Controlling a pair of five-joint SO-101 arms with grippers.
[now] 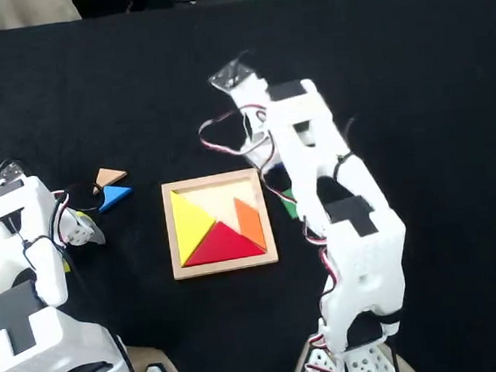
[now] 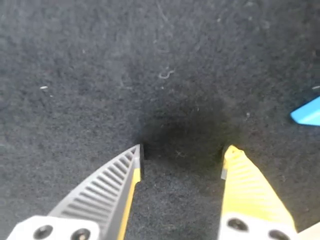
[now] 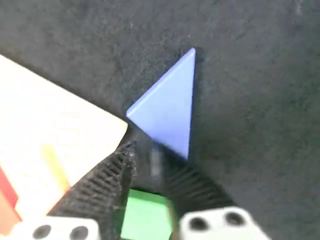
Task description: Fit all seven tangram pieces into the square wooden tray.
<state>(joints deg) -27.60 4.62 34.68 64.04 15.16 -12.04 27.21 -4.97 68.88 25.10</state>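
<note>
Wooden tray [image 1: 225,265], partly filled.
A yellow piece [image 1: 190,222], a red piece [image 1: 225,243] and an orange piece [image 1: 250,221] lie inside; a tan piece [image 1: 110,175] and a blue piece [image 1: 115,194] lie to its left.

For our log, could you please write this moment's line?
left gripper open | right gripper nearly shut beside purple triangle | tray partly filled

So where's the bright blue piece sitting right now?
In the high view the bright blue piece lies on the black cloth left of the wooden tray, next to the tan piece and near the left claw.
</note>
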